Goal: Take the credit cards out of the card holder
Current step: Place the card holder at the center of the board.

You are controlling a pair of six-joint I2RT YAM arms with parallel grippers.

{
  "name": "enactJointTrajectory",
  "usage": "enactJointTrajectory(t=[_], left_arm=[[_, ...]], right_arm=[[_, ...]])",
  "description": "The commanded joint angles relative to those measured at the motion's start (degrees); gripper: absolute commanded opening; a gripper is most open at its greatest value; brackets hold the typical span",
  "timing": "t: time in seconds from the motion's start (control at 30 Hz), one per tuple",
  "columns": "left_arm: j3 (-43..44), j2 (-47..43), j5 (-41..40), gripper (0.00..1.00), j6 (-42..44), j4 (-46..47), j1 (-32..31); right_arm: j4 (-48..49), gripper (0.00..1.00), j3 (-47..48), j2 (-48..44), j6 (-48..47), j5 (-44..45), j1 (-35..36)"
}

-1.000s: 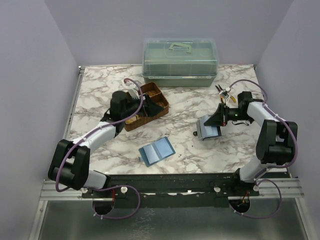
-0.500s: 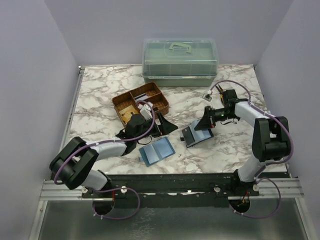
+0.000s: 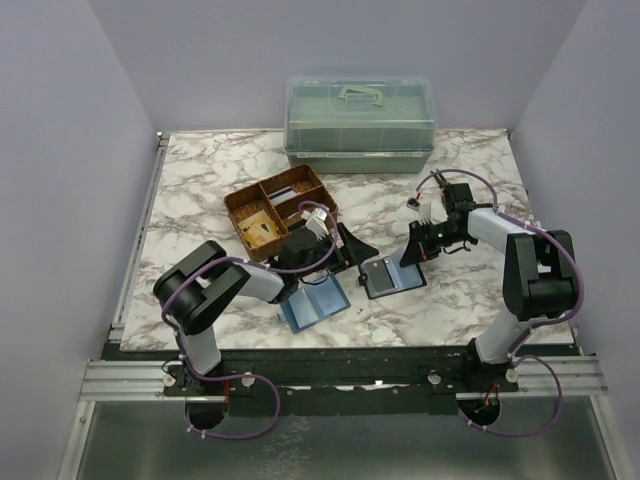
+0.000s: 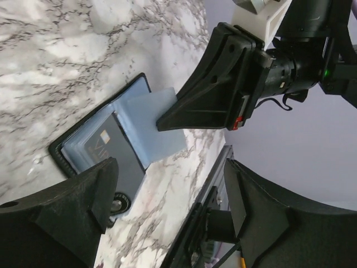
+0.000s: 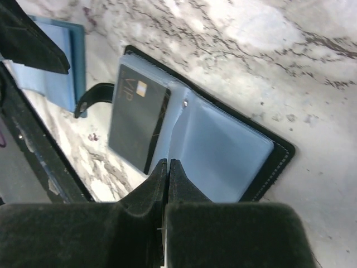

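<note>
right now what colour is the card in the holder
Black card with pale lettering; right wrist view shows it best.

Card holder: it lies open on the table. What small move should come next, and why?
Probably bring the left gripper down onto the dark card and close on its edge. The card holder lies open with the card exposed on one page. The right gripper is shut on a sleeve, steadying it, and the left gripper hovers open beside it.
</note>
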Motion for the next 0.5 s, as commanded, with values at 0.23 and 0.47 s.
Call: enactJointTrajectory(t=[0.23,0.47], left_arm=[[7.2,14.2,0.5,0.81,-9.3,13.8,-3.0],[8.2,16.7,-1.6,0.76,-10.1,12.0,-4.7]], right_arm=[[1.4,0.14,-0.7,-1.0,1.3,8.1,-1.2],[-2.2,0.26,1.1,-1.4,-1.4,-4.2,-1.3]])
